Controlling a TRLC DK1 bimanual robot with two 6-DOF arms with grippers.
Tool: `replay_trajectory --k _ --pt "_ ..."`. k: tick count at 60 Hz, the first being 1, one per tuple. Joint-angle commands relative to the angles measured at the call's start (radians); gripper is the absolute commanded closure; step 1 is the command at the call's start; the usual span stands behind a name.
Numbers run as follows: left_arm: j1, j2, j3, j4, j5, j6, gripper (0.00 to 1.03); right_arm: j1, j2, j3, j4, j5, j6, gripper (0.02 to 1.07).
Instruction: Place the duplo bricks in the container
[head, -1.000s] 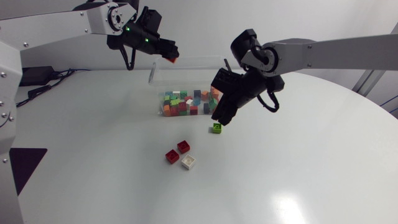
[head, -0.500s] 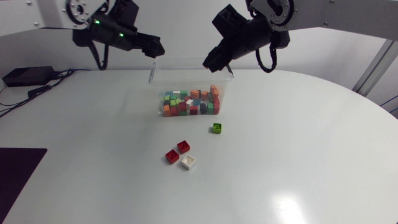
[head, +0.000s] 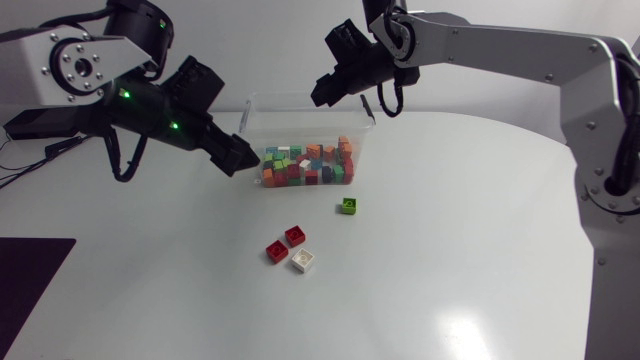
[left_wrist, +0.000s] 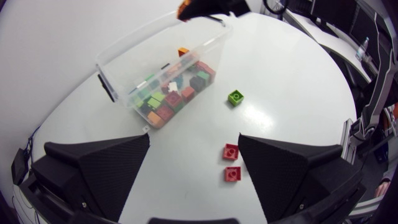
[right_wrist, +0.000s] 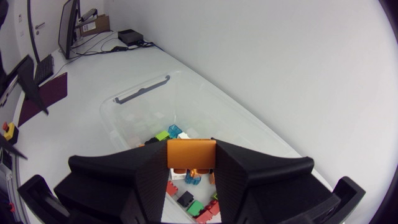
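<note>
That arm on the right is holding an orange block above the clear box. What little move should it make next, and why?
Probably open its jaws and let the orange brick fall. The right arm holds it clamped from both sides, and its wrist view looks down into the container, with the stored bricks showing beneath the brick.

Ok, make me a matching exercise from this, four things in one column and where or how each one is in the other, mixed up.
1. orange brick
2. green brick
3. white brick
4. left gripper

A. open, holding nothing
B. alone on the table, near the container
C. held in the right gripper, above the container
D. beside two red bricks

Pairs: 1-C, 2-B, 3-D, 4-A
</note>
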Motion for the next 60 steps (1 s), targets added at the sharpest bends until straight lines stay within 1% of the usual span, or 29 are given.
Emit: replay_trajectory --k 1,2,7,10,12,20,24,36,46,55,60 --pt "-0.029 -0.019 -0.047 -0.02 -0.01 0.031 0.04 -0.009 0.072 0.075 0.015 0.017 0.045 0.74" --pt "-0.038 -0.015 -0.054 -0.024 -0.016 0.034 0.04 -0.009 0.08 0.083 0.014 0.02 0.045 0.7" --pt "-0.07 0.002 -0.084 -0.032 -0.045 0.046 0.04 -0.006 0.133 0.142 -0.022 0.037 0.045 0.29" --pt "-0.1 0.025 -0.102 -0.046 -0.065 0.052 0.04 -0.001 0.137 0.139 -0.023 0.055 0.038 0.13" --pt "-0.112 0.033 -0.107 -0.05 -0.074 0.052 0.04 -0.003 0.129 0.135 -0.026 0.056 0.038 0.1" --pt "-0.161 0.068 -0.122 -0.087 -0.099 0.074 0.04 -0.012 0.038 0.06 -0.028 0.055 0.031 0.09" --pt "-0.184 0.102 -0.125 -0.092 -0.143 0.077 0.04 -0.02 -0.031 -0.006 -0.026 0.053 0.025 0.09" --pt "-0.196 0.197 -0.113 -0.106 -0.169 0.069 0.05 -0.047 -0.268 -0.261 -0.015 0.049 0.022 0.09" --pt "-0.205 0.291 -0.116 -0.107 -0.188 0.077 0.06 -0.059 -0.445 -0.485 0.008 0.021 0.007 0.1" --pt "-0.204 0.343 -0.096 -0.092 -0.188 0.08 0.06 -0.059 -0.549 -0.634 0.031 0.023 0.004 0.1" --pt "-0.207 0.386 -0.073 -0.086 -0.186 0.075 0.09 -0.053 -0.6 -0.706 0.031 0.026 0.007 0.1"
